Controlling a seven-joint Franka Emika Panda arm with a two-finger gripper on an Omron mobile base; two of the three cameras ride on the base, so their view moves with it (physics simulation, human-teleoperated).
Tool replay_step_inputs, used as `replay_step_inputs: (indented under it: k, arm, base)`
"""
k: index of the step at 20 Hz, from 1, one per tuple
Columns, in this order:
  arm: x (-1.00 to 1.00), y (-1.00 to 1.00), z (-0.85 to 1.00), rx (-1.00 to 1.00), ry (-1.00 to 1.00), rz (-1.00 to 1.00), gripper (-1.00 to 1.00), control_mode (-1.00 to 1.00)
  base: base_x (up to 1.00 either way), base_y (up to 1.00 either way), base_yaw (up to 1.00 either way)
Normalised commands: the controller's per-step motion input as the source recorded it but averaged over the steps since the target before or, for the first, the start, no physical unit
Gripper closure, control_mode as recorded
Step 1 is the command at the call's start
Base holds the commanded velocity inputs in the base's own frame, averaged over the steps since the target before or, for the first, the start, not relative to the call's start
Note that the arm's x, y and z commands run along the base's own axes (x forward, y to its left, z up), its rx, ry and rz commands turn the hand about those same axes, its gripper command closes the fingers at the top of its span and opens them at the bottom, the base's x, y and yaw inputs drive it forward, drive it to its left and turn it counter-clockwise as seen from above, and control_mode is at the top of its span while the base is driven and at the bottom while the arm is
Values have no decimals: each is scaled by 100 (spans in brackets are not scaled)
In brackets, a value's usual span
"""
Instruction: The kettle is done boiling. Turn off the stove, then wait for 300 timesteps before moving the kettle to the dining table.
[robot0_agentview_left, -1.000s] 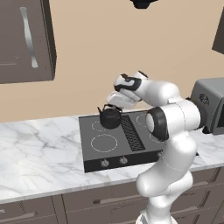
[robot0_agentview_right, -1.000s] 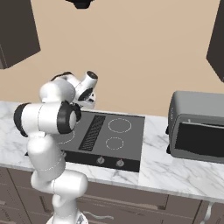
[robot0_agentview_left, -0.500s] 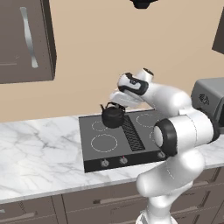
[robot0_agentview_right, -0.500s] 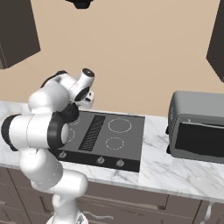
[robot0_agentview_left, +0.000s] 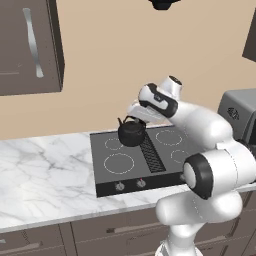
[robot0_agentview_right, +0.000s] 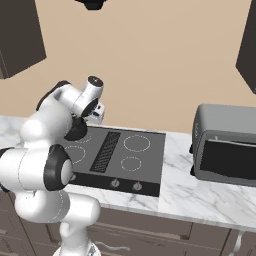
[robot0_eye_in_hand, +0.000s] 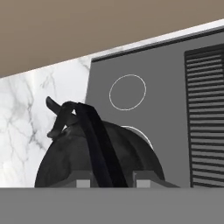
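Already the carry step looks under way — the small squat black kettle (robot0_agentview_left: 131, 134) hangs clear above the flat dark cooktop (robot0_agentview_left: 115, 165), lifted off its white ring burners, so judging from that the knob-turning and the wait are probably behind it, though the frames cannot confirm the burner is off.

Nearest, along the front edge of the cooktop, sit the small round knobs (robot0_agentview_left: 119, 186), and none of them tells its setting at this size. Just behind them lie the ring burners, with the ribbed vent strip (robot0_agentview_left: 152, 155) running near to far down the middle. Above the near left burner the kettle is held up, spout pointing left. In the hand view the two-finger gripper (robot0_eye_in_hand: 112, 181) is clamped tight on the kettle's thin arched black handle (robot0_eye_in_hand: 97, 135), a finger tip on either side of it.

Further right on the white marble counter (robot0_agentview_left: 45, 170) stands the grey toaster oven (robot0_agentview_right: 225, 145), its door closed, contents hidden. Whether the kettle holds water cannot be seen.

What remains — carrying the kettle away to the dining table and setting it down upright.
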Motion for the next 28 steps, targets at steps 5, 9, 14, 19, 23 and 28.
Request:
replay_step_inputs:
  k: [5,9,14,19,23,28]
  arm:
    - [-2,0,1,0,1,-1,100,-100]
    - [-1,0,0,0,-1,0,100,100]
    - [0,0,0,0,0,0,100,100]
    - [0,0,0,0,0,0,100,100]
    - [0,0,0,0,0,0,100,100]
    - [0,0,0,0,0,0,100,100]
  base:
    - [0,0,0]
    - [-9,0,-1]
    - [-65,-5,-12]
    - [-42,-5,-24]
    - [-25,0,-35]
    - [-21,-6,-39]
